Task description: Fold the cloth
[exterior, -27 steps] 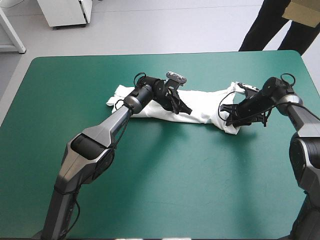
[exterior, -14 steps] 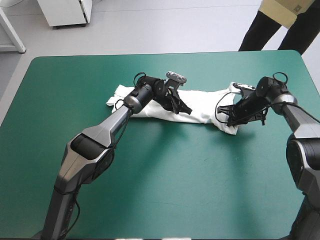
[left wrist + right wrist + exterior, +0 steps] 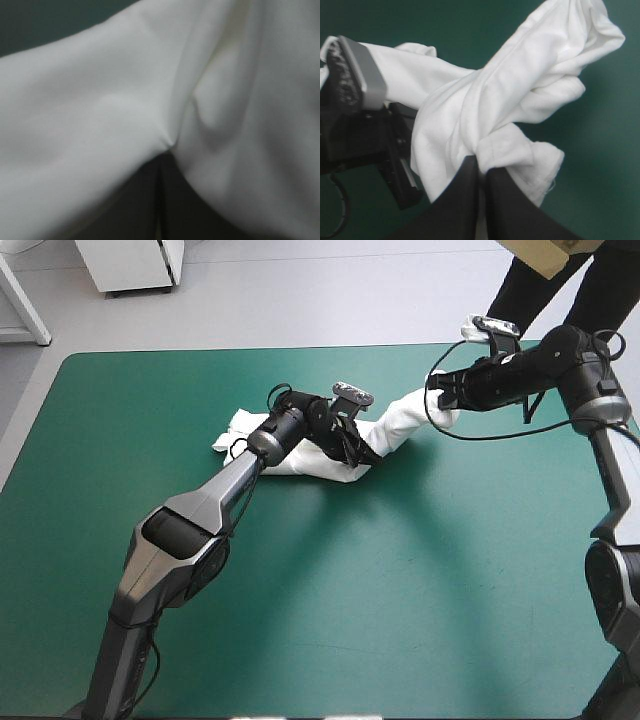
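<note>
The white T-shirt (image 3: 300, 452) lies as a long folded band in the far middle of the teal-green table. My left gripper (image 3: 362, 456) is shut on the T-shirt's middle, low at the table; the cloth (image 3: 100, 110) fills its wrist view above the meeting fingers (image 3: 145, 200). My right gripper (image 3: 437, 392) is shut on the T-shirt's right end and holds it lifted above the far right of the table, so the cloth (image 3: 400, 420) slopes up from the left gripper. From the right wrist, the bunched cloth (image 3: 520, 95) hangs from the closed fingertips (image 3: 482, 167).
Bare teal-green cover (image 3: 380, 580) spreads wide on the near side of the T-shirt. The table's far edge (image 3: 300, 348) runs just beyond the cloth, and the right edge (image 3: 630, 410) lies under my raised right arm.
My right gripper has lifted the T-shirt's right end off the table and carried it up and toward the far edge. The left gripper has stayed put on the middle.
</note>
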Robot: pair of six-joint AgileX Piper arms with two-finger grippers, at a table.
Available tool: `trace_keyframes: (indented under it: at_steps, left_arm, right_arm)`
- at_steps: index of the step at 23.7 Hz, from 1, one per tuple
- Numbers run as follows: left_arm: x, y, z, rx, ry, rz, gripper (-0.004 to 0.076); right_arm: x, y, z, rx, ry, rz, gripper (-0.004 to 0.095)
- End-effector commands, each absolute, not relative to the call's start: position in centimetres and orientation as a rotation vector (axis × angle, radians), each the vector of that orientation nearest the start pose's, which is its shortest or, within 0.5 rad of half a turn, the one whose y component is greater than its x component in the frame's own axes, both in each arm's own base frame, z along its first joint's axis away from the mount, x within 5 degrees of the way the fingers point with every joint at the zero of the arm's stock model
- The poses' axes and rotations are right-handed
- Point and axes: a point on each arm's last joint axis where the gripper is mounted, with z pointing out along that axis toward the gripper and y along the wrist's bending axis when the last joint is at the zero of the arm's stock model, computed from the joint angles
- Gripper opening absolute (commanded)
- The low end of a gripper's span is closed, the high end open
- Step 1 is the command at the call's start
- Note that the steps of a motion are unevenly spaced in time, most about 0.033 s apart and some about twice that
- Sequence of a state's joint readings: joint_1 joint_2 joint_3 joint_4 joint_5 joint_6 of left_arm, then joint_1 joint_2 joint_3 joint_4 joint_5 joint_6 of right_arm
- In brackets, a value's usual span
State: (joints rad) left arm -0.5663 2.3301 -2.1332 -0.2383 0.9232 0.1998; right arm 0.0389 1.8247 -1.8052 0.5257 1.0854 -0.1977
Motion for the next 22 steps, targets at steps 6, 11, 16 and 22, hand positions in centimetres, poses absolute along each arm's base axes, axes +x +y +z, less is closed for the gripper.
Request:
trace_keyframes:
  at_steps: [6, 11, 16, 22]
  left_arm:
    - [42.7, -29.4, 27.2, 0.842, 2.352, -0.464, -0.0022]
    - [42.2, -28.1, 28.3, 0.823, 2.447, -0.460, -0.0022]
    - [41.1, -23.7, 33.5, 0.762, 2.448, -0.388, -0.0022]
    - [35.4, -17.1, 36.7, 0.688, 2.507, -0.300, -0.0022]
  right_arm:
    - [37.7, 7.9, 43.7, -0.281, 2.246, 0.670, -0.0014]
    - [37.9, 8.2, 43.4, -0.288, 2.249, 0.670, -0.0014]
    - [38.0, 8.3, 43.4, -0.289, 2.245, 0.674, -0.0014]
    - [38.0, 10.1, 43.7, -0.361, 2.175, 0.673, -0.0014]
